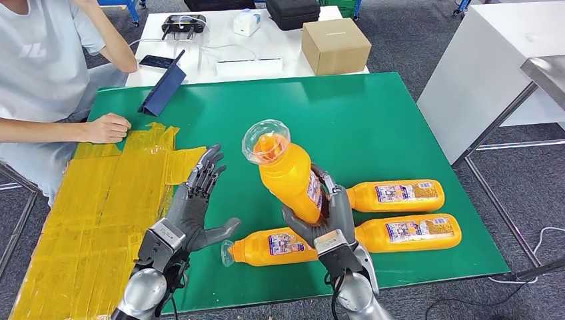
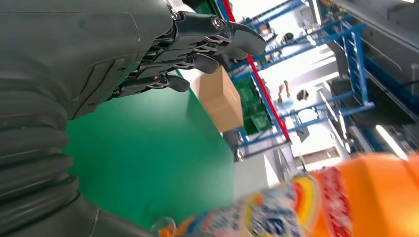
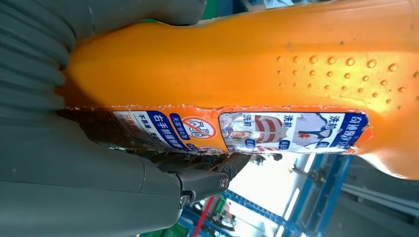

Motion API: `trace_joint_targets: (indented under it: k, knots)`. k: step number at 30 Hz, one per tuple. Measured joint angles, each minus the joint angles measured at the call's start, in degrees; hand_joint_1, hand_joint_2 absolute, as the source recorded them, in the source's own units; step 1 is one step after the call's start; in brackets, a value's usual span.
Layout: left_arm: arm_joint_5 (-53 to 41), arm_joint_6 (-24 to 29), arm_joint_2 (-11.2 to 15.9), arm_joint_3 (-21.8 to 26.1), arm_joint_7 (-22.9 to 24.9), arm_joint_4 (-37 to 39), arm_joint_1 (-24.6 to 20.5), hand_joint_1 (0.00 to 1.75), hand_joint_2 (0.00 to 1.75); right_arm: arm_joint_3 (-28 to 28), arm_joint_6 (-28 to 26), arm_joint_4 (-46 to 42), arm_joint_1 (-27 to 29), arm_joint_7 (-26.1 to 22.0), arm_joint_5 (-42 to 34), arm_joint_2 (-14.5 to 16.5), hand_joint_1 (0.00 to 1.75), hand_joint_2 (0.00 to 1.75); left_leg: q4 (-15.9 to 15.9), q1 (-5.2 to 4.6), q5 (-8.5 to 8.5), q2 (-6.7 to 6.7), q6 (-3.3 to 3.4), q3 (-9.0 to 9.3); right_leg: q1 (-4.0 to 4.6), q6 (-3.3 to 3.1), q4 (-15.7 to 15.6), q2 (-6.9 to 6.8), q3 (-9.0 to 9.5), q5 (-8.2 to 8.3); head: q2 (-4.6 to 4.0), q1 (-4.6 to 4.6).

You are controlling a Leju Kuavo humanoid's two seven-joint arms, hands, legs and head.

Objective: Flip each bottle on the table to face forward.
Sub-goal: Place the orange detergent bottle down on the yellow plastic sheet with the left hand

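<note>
Head view: bright, even overhead light, soft shadows, sharp. Left wrist view: background windows blown out, near bottle (image 2: 316, 202) blurred. Right wrist view: label (image 3: 237, 131) sharp, background overexposed.

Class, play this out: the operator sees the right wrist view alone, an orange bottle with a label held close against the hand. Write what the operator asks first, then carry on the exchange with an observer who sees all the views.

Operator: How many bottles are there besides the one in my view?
Observer: Three more lie on their sides on the green table: one near bottle in front of the left hand, and two stacked side by side to the right.
Operator: Is the held bottle off the table?
Observer: Yes. The right hand holds the held bottle lifted and tilted, clear cap toward the camera.
Operator: What is my left hand doing?
Observer: The left hand is open above the table edge, fingers spread, holding nothing.
Operator: Anyone nearby?
Observer: A person's hand rests on the table's far left corner.
</note>
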Motion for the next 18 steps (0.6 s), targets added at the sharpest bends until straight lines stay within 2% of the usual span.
trace_joint_targets:
  k: [7,18]
  knots:
    - [1.4,-1.3,0.6,-1.7,-0.4,-0.6,-0.3,0.00,1.75,1.3,2.2,4.9,-2.4,1.3,0.2,0.2,1.75,1.75,0.0,0.00,0.00,0.00,0.00,0.00,0.00,0.00,0.0,0.00,0.00,0.00,0.00,0.01]
    - [4.1,-3.7,0.8,-3.5,-0.5,-0.5,-1.8,0.00,1.75,4.7,2.7,13.4,-6.5,2.8,3.3,1.7,1.74,1.75,0.0,0.00,0.01,0.00,0.00,0.00,0.00,0.00,0.0,0.00,-0.02,0.00,0.00,0.01]
